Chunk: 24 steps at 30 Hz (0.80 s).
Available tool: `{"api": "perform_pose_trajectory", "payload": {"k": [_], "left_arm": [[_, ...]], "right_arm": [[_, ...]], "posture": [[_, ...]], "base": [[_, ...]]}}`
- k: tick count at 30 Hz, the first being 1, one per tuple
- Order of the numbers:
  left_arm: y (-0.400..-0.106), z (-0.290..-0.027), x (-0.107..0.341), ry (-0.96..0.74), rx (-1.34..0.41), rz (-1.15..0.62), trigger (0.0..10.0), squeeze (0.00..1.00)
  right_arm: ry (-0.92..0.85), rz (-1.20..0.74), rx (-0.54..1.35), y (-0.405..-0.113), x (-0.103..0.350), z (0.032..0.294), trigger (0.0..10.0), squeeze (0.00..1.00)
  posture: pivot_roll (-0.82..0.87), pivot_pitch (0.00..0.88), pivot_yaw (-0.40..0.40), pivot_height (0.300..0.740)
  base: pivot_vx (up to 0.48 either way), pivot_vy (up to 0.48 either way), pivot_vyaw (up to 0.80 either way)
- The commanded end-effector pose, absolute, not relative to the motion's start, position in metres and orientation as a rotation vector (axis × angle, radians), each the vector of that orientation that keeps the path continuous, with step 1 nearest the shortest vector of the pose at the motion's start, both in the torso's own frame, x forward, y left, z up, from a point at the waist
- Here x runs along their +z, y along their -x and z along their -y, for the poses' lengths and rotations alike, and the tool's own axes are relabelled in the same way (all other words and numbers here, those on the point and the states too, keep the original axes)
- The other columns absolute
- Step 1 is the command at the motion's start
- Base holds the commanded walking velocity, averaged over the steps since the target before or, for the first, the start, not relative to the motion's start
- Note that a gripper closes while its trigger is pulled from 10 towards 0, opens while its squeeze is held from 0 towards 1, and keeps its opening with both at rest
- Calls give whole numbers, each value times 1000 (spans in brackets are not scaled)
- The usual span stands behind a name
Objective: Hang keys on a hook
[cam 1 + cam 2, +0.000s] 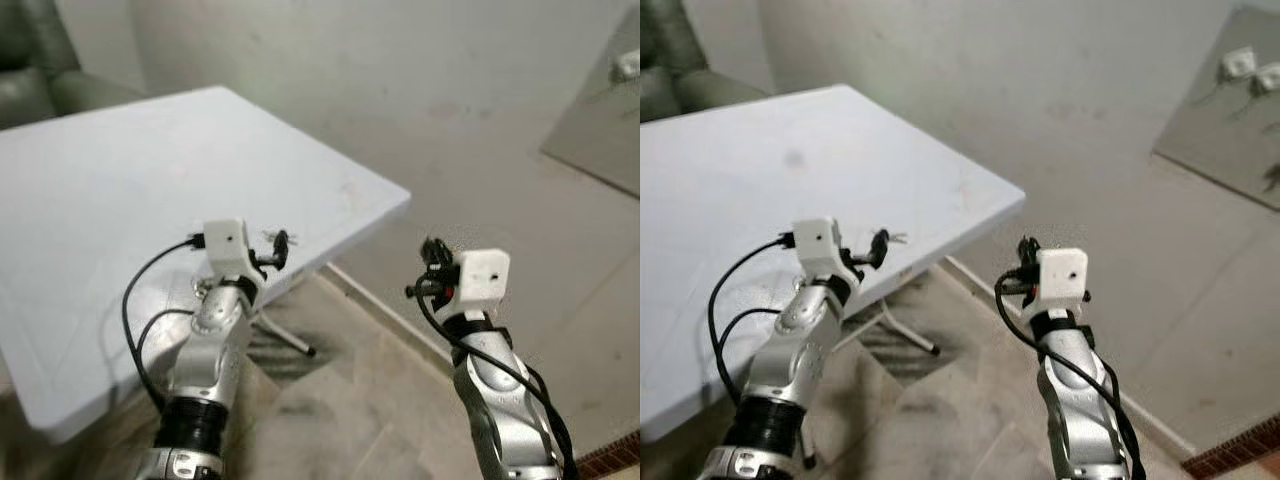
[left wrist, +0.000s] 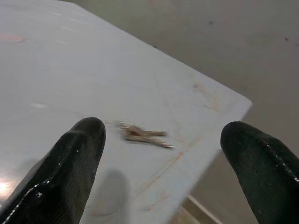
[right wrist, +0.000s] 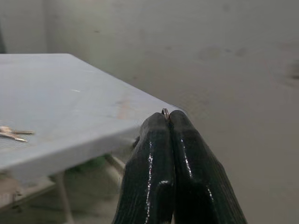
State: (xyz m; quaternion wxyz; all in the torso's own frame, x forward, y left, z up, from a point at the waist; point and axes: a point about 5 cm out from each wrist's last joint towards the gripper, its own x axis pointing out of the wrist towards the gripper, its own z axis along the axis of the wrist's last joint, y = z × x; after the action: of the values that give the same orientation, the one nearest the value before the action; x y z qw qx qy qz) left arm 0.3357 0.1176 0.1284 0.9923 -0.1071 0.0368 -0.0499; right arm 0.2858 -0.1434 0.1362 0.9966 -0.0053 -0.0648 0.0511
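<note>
Left eye view: we saw both silver arms raised, elbows low, wrists pointing forward. The left gripper (image 1: 281, 247) hung over the near edge of the white table (image 1: 90, 200), a smooth, faintly stained slab on thin metal legs. The right gripper (image 1: 432, 262) stood off the table's corner, above the tiled floor (image 1: 350, 400). The keys could not be made out here.

Right eye view: we saw the same poses, with a small pale sliver just beside the left gripper (image 1: 880, 248); at right, white hooks (image 1: 1252, 68) sat on a grey wall panel.

Left wrist view: we saw the two rounded, glossy black fingers (image 2: 70, 163) spread wide apart, grasping nothing. Between them, lying flat on the table near its edge, were the keys (image 2: 142, 134), thin, brassy and blurred.

Right wrist view: we saw the right gripper's fingers (image 3: 154, 168) pressed together, a small metal ring (image 3: 165, 111) peeping at their tips. The keys (image 3: 11, 133) lay well apart on the tabletop, against a plain plaster wall (image 3: 224, 56).
</note>
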Motion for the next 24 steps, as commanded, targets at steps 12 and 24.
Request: {"api": "perform_pose_trajectory", "payload": {"k": [12, 24], "left_arm": [[-334, -104, 132, 197, -128, -66, 10000, 0], [-335, -100, 135, 155, -144, -38, 10000, 0]], "right_arm": [[24, 137, 63, -287, 139, 152, 10000, 0], [31, 146, 46, -288, 142, 155, 10000, 0]], "posture": [[60, 0, -66, 740], [50, 0, -67, 740]], "base": [[0, 0, -721], [0, 0, -719]]}}
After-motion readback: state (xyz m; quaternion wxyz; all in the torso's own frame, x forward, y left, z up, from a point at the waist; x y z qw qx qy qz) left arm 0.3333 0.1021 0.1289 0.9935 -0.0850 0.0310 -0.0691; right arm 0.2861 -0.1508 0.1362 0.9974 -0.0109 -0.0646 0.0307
